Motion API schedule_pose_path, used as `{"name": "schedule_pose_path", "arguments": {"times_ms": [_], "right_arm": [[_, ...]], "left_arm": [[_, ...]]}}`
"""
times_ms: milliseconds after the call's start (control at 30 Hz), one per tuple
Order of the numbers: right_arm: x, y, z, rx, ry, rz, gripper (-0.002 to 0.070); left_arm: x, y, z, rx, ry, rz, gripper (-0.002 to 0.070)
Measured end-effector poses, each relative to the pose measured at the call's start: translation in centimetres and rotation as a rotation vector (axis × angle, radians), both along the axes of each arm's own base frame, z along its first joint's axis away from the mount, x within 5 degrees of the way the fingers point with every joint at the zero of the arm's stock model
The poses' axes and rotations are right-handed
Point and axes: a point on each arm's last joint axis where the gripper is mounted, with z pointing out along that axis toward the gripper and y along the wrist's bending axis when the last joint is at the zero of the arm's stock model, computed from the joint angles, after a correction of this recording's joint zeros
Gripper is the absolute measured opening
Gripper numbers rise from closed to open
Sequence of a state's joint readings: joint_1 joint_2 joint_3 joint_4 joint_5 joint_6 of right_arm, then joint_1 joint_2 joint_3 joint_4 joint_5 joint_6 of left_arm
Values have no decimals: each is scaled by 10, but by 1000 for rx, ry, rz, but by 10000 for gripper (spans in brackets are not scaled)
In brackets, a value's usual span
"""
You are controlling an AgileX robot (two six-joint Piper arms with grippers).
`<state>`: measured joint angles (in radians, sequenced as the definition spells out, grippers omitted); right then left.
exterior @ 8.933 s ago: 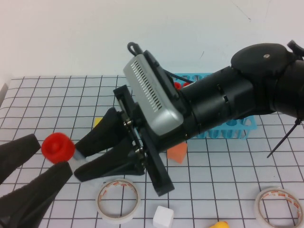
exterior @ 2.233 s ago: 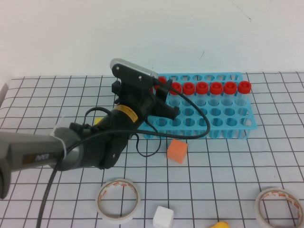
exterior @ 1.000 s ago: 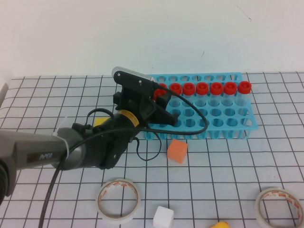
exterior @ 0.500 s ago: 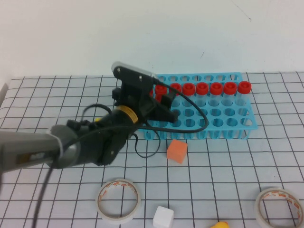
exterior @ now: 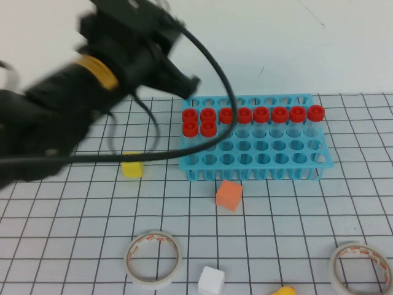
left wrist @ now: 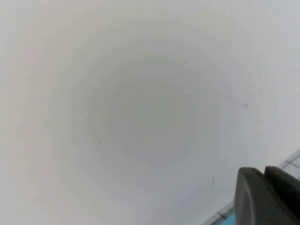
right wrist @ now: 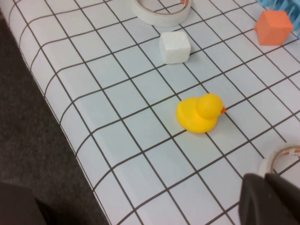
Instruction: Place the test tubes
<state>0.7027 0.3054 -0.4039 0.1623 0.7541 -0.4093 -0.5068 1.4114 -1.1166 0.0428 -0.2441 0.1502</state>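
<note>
The blue rack (exterior: pixel 307 169) stands at mid-table. A full back row of red-capped test tubes (exterior: pixel 261 114) is seated in it, and two more tubes (exterior: pixel 190 128) stand at the left end of the second row. My left arm (exterior: pixel 104 67) is raised high, above and left of the rack, and looks blurred. In the left wrist view the left gripper (left wrist: pixel 264 174) is shut on nothing and faces the white wall. My right gripper (right wrist: pixel 265 178) is shut and empty, low over the table's front right near a tape roll (right wrist: pixel 281 157).
A yellow cube lies left of the rack and an orange cube (exterior: pixel 229 195) in front of it. Nearer the front are a tape roll (exterior: pixel 153 258), a white cube (exterior: pixel 210 281), a yellow duck (right wrist: pixel 199 113) and a second tape roll (exterior: pixel 360 265). The table's edge (right wrist: pixel 56 126) borders dark floor.
My left arm has lifted off the rack's left end and swung up and to the left. Its jaws went from open to shut. Two tubes now show in the second row.
</note>
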Motion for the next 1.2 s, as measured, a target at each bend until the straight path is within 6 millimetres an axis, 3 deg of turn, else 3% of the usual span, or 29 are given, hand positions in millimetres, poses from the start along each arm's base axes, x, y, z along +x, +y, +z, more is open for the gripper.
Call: {"name": "schedule_pose_path", "arguments": {"times_ms": [167,333,433,600,900,1067,1200], "right_arm": [[0,0,0,0,0,0,-1],[0,0,0,0,0,0,-1],[0,0,0,0,0,0,-1],[0,0,0,0,0,0,-1],[0,0,0,-2,-2,2,-1],[0,0,0,-6,-7,6,-1],[0,0,0,-5,-7,8,-1]], "left_arm": [[-52,29,45,-59,-110,2,3],[-107,60,44,-110,-200,5,0],[-137,77,23,-109,-196,9,0],[-167,93,-38,-38,-91,9,0],[-190,107,-132,63,148,13,0],[-192,113,-154,-27,219,70,0],[-193,126,-160,-78,143,180,0]]}}
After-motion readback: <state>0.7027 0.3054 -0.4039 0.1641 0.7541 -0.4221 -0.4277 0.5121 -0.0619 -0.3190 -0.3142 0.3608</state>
